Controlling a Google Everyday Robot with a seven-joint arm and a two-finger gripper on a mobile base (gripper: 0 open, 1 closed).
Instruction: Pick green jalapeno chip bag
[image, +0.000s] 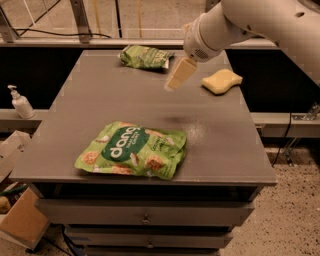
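The small, wrinkly light-green jalapeno chip bag lies at the far left-centre of the grey table. My gripper hangs from the white arm above the far right part of the table, to the right of and slightly nearer than that bag, not touching it. It holds nothing that I can see.
A larger green bag with a dark-green "dang" logo lies near the table's front edge. A yellow sponge sits at the far right. A soap dispenser bottle stands on a ledge to the left. Cardboard boxes sit on the floor.
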